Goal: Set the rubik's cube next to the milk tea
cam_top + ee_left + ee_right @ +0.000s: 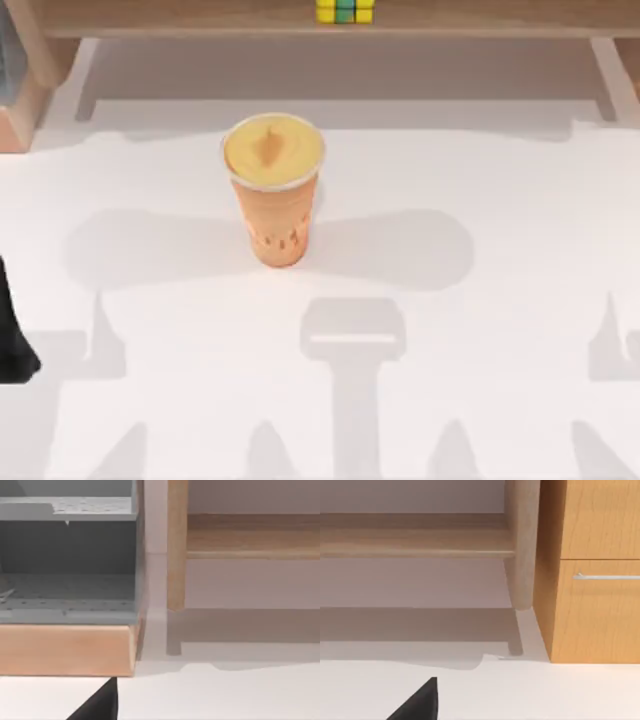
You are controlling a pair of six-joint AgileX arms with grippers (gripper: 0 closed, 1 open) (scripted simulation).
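1. Orange-tan milk tea (273,190) stands upright on the white worktop (480,400), near centre.
2. Rubik's cube (345,10) sits on the wooden shelf (200,18) at twelve o'clock, well apart.
3. Left arm (12,335) sits at nine o'clock; whether either hand is open or closed cannot be told.

A white table (530,690) stretched toward a low wooden shelf (415,542) held up by a round wooden leg (522,545). Just beside the leg stood a wooden cabinet (595,610) with a thin metal handle (607,576) on its front. A dark gripper finger (420,702) poked in over the table's near edge.
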